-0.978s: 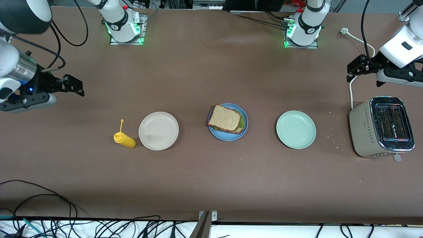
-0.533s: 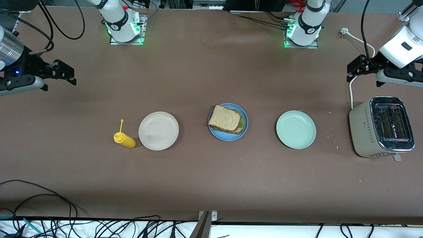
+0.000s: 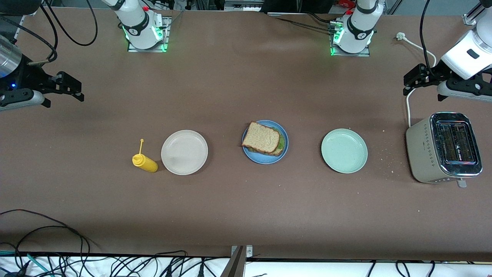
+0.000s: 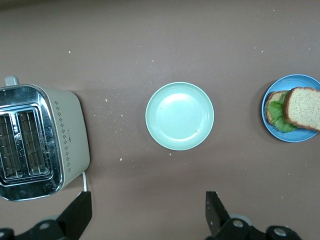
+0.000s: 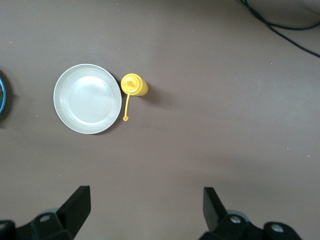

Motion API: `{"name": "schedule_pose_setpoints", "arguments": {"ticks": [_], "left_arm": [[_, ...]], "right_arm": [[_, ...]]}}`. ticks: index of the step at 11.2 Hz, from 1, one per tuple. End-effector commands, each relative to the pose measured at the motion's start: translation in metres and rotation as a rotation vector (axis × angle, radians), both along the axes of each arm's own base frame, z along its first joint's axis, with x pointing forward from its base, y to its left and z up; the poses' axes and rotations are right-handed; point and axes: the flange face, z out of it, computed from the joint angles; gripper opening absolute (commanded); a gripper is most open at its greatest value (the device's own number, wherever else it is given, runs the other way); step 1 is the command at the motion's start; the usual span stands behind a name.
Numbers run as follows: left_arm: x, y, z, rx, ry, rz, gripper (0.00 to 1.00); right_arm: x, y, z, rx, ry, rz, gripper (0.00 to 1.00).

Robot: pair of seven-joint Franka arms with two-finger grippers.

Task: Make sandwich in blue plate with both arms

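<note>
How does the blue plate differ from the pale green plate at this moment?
The blue plate carries a sandwich of two brown bread slices with lettuce between; the pale green plate has nothing on it. The blue plate sits mid-table, while the green plate lies toward the left arm's end, beside the toaster. The two plates look about the same size. Both are round, shallow and flat on the table.

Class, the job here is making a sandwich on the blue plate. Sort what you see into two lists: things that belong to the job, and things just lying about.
Belongs to the job:
- sandwich
- blue plate
- left claw, open, empty
- right claw, open, empty

Just lying about:
- pale green plate
- beige-white plate
- yellow squeeze bottle
- toaster
</note>
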Motion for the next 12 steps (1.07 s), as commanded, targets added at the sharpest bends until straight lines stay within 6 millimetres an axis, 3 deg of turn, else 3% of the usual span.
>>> {"name": "schedule_pose_setpoints", "arguments": {"ticks": [1,6,12], "left_arm": [[-0.001,-0.001,0.002,-0.015,0.01,0.01,1.0],[-0.001,0.001,0.002,-0.015,0.01,0.011,1.0],[-0.001,0.002,0.002,-0.015,0.011,0.014,1.0]], "right_arm": [[-0.006,-0.005,0.004,-0.029,0.0,-0.007,1.0],[-0.002,-0.021,0.018,-0.026,-0.03,-0.042,1.0],[-0.001,-0.031,0.015,-0.03,-0.013,-0.069,1.0]]}}
